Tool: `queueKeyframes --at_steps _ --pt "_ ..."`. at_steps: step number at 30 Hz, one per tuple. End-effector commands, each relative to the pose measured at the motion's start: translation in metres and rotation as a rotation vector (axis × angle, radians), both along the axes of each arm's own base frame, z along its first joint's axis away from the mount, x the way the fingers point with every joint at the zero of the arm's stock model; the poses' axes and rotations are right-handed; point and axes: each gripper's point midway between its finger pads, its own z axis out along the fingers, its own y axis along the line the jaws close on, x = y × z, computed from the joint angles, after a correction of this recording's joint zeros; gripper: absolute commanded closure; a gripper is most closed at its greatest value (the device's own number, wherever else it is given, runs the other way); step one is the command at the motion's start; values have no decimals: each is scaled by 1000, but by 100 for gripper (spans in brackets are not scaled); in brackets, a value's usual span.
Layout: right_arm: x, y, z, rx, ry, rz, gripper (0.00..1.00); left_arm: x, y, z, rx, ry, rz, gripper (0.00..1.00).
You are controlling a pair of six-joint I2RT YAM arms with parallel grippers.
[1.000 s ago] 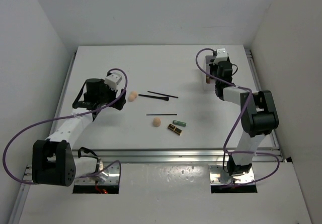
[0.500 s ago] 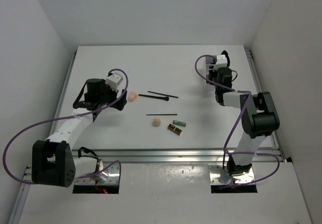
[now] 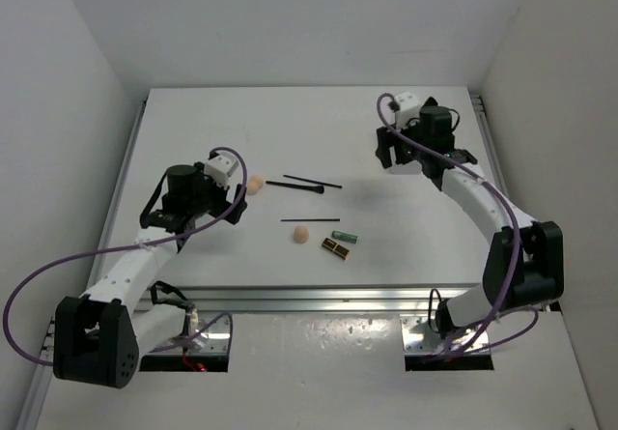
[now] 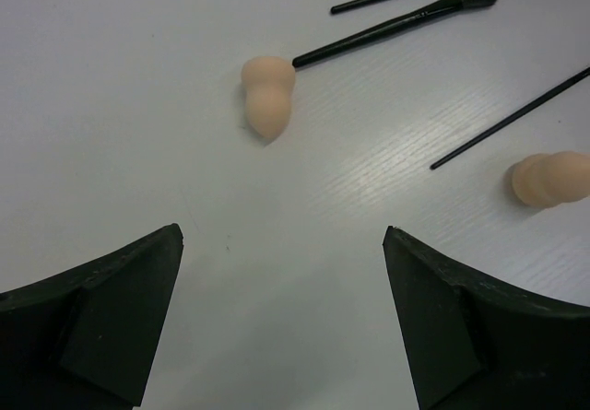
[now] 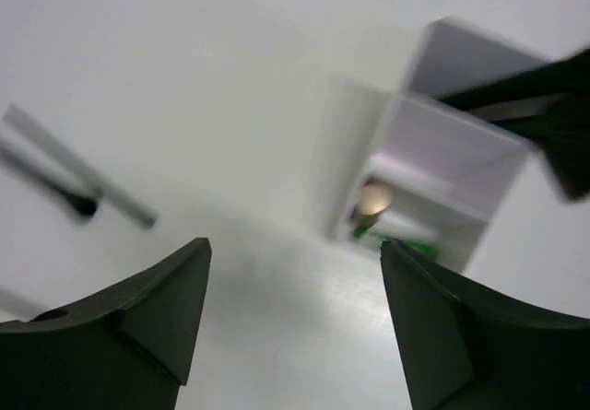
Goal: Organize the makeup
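Left gripper (image 4: 281,235): jaws wide apart, empty; peach, waisted sponge (image 4: 267,97) just ahead. Right gripper (image 5: 293,244): jaws apart, empty; box (image 5: 452,152) ahead-right.

The table (image 4: 138,78) is white, faintly grained. The nearer sponge (image 4: 267,97) and the second sponge (image 4: 551,178) are peach; the brush (image 4: 396,25) and pencil (image 4: 512,118) black. The tube (image 3: 345,237) is green, the lipstick (image 3: 335,248) black and gold. Blurred inside the white box (image 5: 442,143): perhaps copper and green.

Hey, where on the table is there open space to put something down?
Bare: the far strip of table beyond the brush, and the near-right patch between the green tube and the right arm. Crowded: the middle, around the sponges, pencils and lipstick.
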Motion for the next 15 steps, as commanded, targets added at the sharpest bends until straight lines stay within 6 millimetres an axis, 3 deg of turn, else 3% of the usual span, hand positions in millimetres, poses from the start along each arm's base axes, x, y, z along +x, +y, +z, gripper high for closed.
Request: queueKeyframes --at_steps 1,2,3,4,6,10,15 --pt "-97 68 -45 -27 434 395 27 -6 -9 9 -45 -43 -9 4" --pt "-102 76 -44 -33 458 422 33 -5 -9 13 -48 -61 -10 4" --pt "-116 94 -58 -49 526 483 36 -8 -9 13 -56 -63 -6 4" --pt "-122 100 -55 -70 555 517 38 -11 -9 11 -56 -62 -5 4" --pt "-143 112 -73 -112 659 566 40 -15 -9 14 -66 -72 -1 4" --pt "-147 126 -93 -180 673 642 47 -20 -5 13 -66 -78 21 4" --pt "-157 132 -110 -252 716 712 47 -27 -2 12 -82 -73 39 4"
